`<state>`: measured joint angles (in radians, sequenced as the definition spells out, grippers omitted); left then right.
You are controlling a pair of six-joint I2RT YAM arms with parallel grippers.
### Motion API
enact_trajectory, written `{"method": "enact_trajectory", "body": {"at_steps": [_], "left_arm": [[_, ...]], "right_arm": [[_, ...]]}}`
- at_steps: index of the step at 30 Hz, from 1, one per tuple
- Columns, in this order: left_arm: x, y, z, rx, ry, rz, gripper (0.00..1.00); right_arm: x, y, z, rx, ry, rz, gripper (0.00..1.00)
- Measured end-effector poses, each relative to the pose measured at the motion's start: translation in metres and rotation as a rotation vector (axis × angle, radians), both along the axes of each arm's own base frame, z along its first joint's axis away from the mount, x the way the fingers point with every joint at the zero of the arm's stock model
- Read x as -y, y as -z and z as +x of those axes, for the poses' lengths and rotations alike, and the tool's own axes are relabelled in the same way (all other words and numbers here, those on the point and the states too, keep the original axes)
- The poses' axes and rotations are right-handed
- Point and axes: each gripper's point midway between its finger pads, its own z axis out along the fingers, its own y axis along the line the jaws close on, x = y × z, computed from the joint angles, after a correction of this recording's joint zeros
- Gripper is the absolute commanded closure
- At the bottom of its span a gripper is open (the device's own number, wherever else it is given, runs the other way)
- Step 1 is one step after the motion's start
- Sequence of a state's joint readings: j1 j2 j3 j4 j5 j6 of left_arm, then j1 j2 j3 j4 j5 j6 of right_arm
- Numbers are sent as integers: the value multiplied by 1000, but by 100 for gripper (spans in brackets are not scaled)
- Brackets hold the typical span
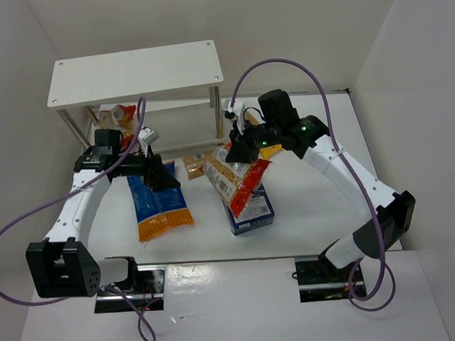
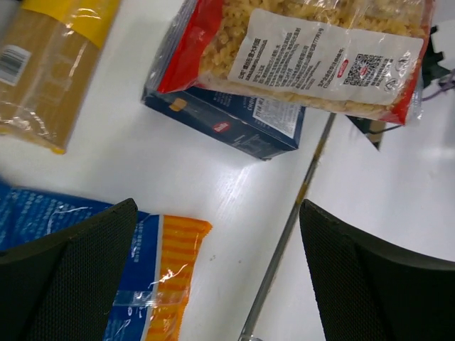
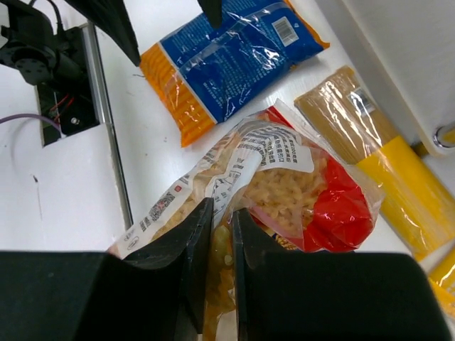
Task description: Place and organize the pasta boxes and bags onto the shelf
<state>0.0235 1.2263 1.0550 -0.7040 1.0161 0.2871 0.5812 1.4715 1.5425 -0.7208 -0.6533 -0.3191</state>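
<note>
My right gripper (image 1: 243, 149) (image 3: 222, 234) is shut on a clear red-edged pasta bag (image 1: 239, 177) (image 3: 284, 192) and holds it lifted over the dark blue pasta box (image 1: 253, 209) (image 2: 234, 124). The bag also shows in the left wrist view (image 2: 313, 57). My left gripper (image 1: 159, 173) (image 2: 213, 277) is open and empty above the blue-and-orange bag (image 1: 160, 206) (image 2: 153, 277) (image 3: 227, 57). Yellow spaghetti bags (image 1: 195, 166) (image 2: 50, 64) (image 3: 377, 163) lie on the table. The white shelf (image 1: 134, 71) stands at the back left, with bags (image 1: 119, 113) on its lower board.
White walls close in the table on the left, back and right. A thin metal seam (image 2: 291, 220) runs along the table's near edge. The arm bases (image 1: 325, 275) sit at the front.
</note>
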Motion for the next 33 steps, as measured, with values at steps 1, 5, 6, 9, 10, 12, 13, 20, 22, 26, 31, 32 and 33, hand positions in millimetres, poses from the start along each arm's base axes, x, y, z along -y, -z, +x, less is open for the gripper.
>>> {"method": "enact_trajectory", "body": {"at_steps": [1, 5, 6, 9, 10, 12, 13, 20, 22, 26, 31, 32, 33], "left_arm": [[2, 2, 0, -16, 15, -15, 0], [9, 3, -2, -15, 71, -73, 0], [10, 2, -3, -7, 83, -88, 0], [17, 2, -7, 15, 126, -137, 0], [18, 2, -8, 19, 137, -150, 0], [23, -3, -11, 36, 171, -181, 0], [24, -6, -12, 58, 191, -195, 0], [31, 8, -13, 64, 281, -284, 0], [31, 16, -13, 36, 283, -293, 0], [29, 28, -10, -6, 267, -298, 0], [23, 35, -4, -42, 237, -305, 0], [23, 36, -4, -47, 236, -308, 0], [23, 36, -5, -52, 235, -311, 0]], "right_arm": [[-1, 1, -1, -5, -5, 2, 100], [-5, -1, 0, -12, -18, 9, 100], [-7, -3, 1, -12, -21, 9, 100], [-17, -13, 10, 4, -38, 30, 100], [-20, -16, 11, 5, -48, 38, 100], [-27, -17, 10, -2, -76, 52, 100], [-31, -16, 9, -10, -91, 56, 100], [-56, 1, -5, -90, -192, 53, 100], [-58, 1, -6, -95, -195, 50, 100], [-60, -14, -2, -69, -184, 66, 100], [-62, -27, 5, -43, -154, 86, 100], [-62, -27, 5, -47, -145, 86, 100], [-62, -27, 6, -54, -134, 86, 100]]}}
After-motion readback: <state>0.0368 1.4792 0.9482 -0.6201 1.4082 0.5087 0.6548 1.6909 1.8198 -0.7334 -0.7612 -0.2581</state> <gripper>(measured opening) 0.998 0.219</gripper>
